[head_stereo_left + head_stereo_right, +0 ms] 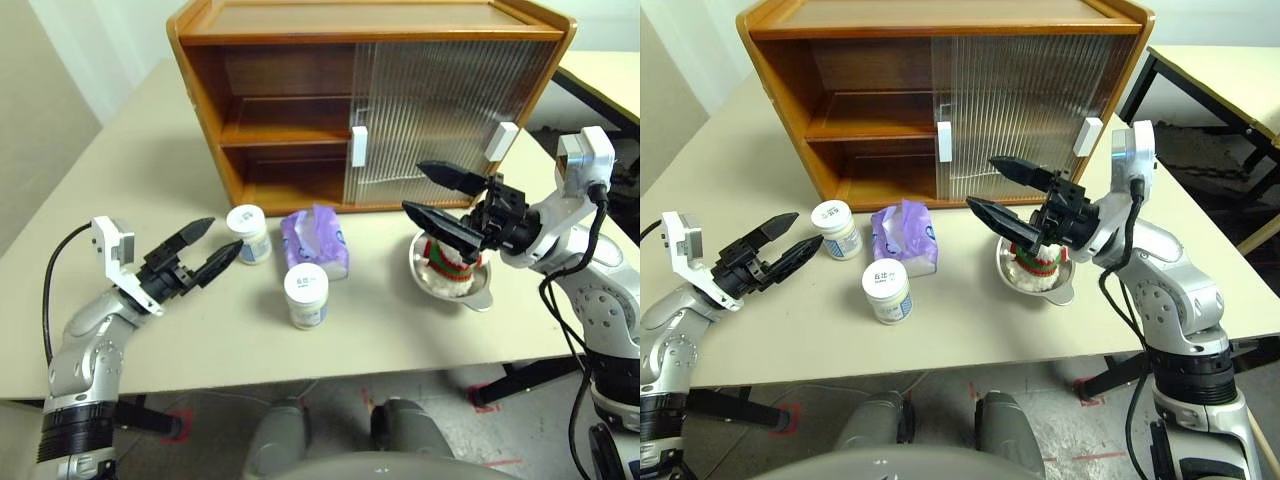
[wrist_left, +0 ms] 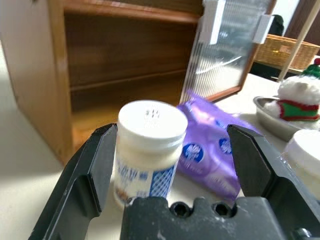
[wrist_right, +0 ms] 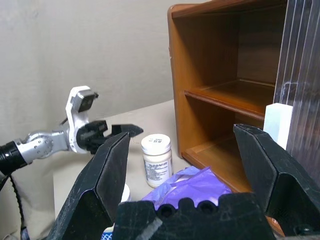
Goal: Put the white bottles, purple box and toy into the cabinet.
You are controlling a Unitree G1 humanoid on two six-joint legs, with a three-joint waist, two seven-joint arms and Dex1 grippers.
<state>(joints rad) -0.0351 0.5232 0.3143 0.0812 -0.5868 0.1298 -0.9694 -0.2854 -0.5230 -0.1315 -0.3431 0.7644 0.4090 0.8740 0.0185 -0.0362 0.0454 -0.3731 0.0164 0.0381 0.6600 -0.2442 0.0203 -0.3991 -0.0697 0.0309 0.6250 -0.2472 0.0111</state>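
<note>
The cabinet (image 1: 290, 130) stands at the back of the table, its left half open and both ribbed doors (image 1: 440, 110) slid to the right. One white bottle (image 1: 248, 232) stands in front of it, with the purple box (image 1: 315, 243) beside it and a second white bottle (image 1: 306, 295) nearer me. The toy (image 1: 445, 262) sits in a steel bowl (image 1: 478, 293) to the right. My left gripper (image 1: 225, 235) is open and level, its tips just left of the far bottle (image 2: 152, 145), which lies ahead between its fingers. My right gripper (image 1: 412, 186) hangs open above the bowl.
The beige table (image 1: 150, 170) ends in a front edge close to the nearer bottle. Another table (image 1: 610, 75) stands at the right behind the cabinet. A wicker basket (image 2: 292, 50) shows beyond the cabinet in the left wrist view.
</note>
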